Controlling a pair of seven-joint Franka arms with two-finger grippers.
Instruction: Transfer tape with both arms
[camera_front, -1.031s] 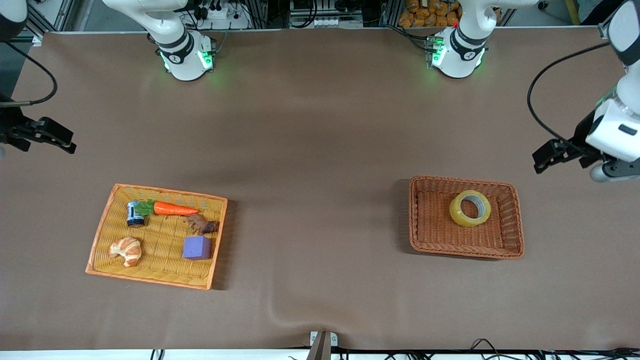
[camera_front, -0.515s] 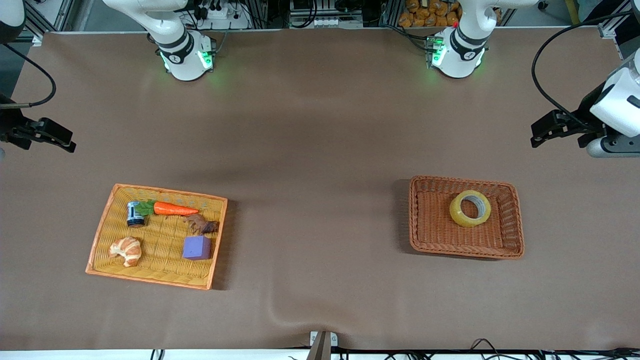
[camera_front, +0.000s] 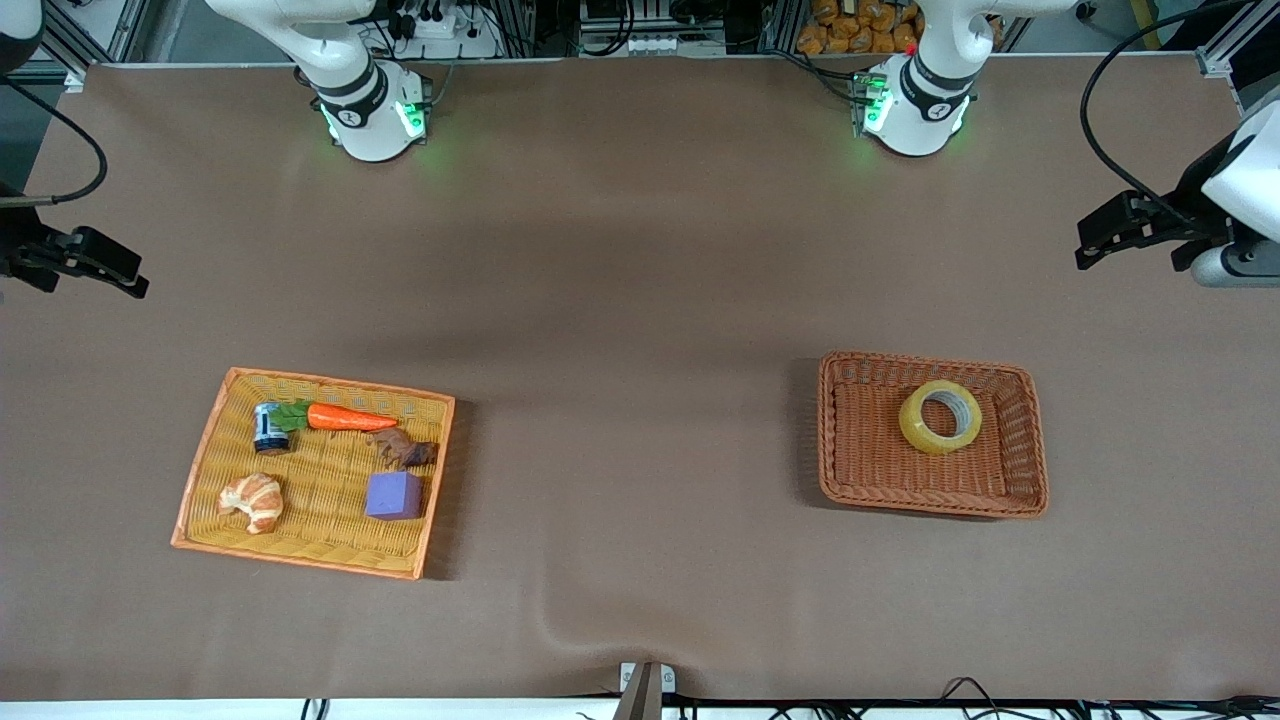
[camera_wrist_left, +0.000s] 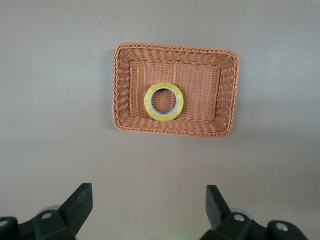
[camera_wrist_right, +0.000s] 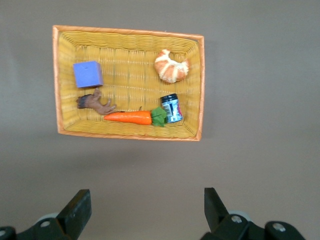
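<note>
The tape (camera_front: 940, 416), a yellowish ring with a grey-white core, lies flat in the brown wicker basket (camera_front: 1035, 440) toward the left arm's end of the table. It also shows in the left wrist view (camera_wrist_left: 163, 101), inside the basket (camera_wrist_left: 175, 48). My left gripper (camera_front: 1088, 250) is open and empty, up in the air over bare table beside that basket; its own view shows it (camera_wrist_left: 149, 205) spread wide. My right gripper (camera_front: 135, 287) is open and empty over bare table at the right arm's end (camera_wrist_right: 147, 207).
A yellow wicker tray (camera_front: 200, 480) toward the right arm's end holds a carrot (camera_front: 345, 418), a croissant (camera_front: 253, 501), a purple cube (camera_front: 393, 495), a small dark can (camera_front: 269, 428) and a brown piece (camera_front: 405, 450). The brown table mat lies between the two baskets.
My left gripper has pulled up and away from the brown basket, toward the arms' bases. My right gripper has shifted only slightly. The tape has not moved.
</note>
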